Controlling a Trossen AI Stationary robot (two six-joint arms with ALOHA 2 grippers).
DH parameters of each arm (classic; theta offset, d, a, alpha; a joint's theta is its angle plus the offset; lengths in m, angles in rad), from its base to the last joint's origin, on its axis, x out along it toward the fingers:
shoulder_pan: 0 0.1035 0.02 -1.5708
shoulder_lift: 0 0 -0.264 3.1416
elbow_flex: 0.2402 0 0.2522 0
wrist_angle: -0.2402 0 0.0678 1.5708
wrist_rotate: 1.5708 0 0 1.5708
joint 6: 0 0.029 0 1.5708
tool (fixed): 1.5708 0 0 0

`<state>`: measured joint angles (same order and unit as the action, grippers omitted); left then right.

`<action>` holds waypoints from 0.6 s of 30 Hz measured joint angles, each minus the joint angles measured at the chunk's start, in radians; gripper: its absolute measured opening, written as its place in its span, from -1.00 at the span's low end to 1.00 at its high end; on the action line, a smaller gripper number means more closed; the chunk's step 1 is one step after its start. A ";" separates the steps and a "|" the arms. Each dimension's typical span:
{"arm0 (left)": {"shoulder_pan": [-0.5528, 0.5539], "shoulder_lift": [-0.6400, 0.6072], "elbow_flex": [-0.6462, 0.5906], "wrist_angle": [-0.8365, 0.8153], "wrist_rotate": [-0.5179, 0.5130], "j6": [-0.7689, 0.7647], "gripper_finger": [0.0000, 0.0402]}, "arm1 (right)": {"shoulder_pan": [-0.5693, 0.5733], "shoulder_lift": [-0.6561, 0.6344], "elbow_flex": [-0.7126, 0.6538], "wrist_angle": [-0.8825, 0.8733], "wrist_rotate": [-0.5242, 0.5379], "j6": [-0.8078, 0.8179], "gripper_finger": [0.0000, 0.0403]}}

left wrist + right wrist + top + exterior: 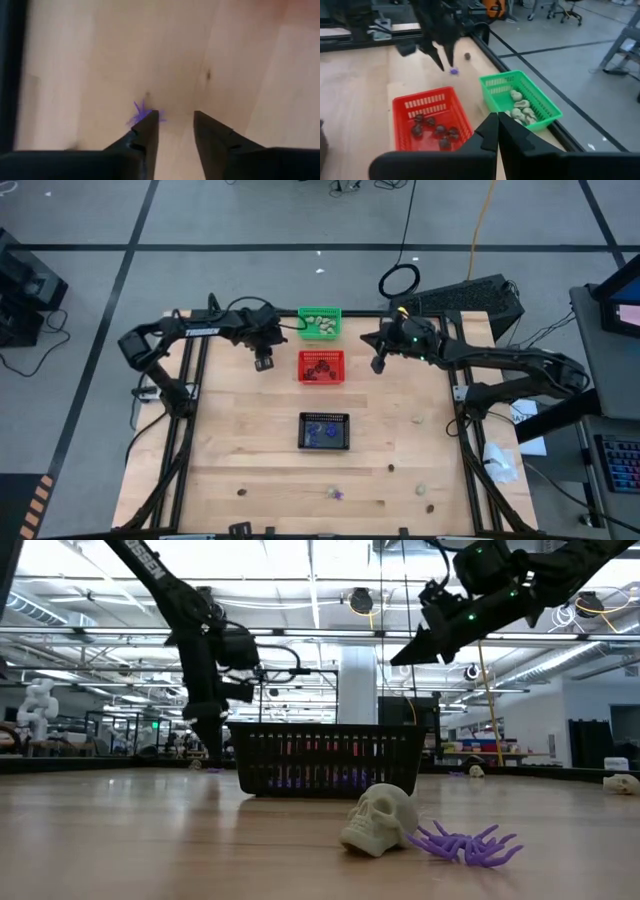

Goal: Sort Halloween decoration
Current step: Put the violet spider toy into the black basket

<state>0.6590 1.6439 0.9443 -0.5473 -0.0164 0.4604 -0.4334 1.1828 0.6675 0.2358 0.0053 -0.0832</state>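
Note:
My left gripper points down, open, low over the table's far left, left of the red basket. A small purple spider lies on the wood just beside one fingertip, outside the gap between the fingers. The right wrist view shows that spider under the left gripper. My right gripper hangs shut and holds nothing, in the air right of the red basket. The green basket holds cream skulls, the red one dark trinkets, and the black basket purple ones. My left gripper comes at the purple spider from above, pointing down. One fingertip hides the spider's near edge. I cannot tell whether it touches. The spider lies flat on the table.
Loose trinkets lie near the table's front edge, among them a cream skull with a purple spider beside it, and several more to the right. The three baskets stand in a row down the table's middle. Bare wood lies to either side.

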 joint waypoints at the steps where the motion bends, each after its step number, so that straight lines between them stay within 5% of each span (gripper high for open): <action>1: 0.000 0.014 0.000 -0.001 -0.001 0.001 -0.37 | 0.005 -0.002 0.000 0.000 0.001 -0.008 -1.00; 7: -0.001 0.073 0.000 0.033 -0.100 -0.001 -0.23 | 0.017 -0.007 0.000 0.006 0.053 -0.030 -1.00; 18: 0.024 0.136 0.005 0.068 -0.086 0.005 -0.24 | 0.017 -0.007 0.000 0.008 0.051 -0.033 -1.00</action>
<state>0.6827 1.7799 0.9489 -0.4793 -0.1024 0.4656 -0.4168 1.1759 0.6674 0.2440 0.0563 -0.1162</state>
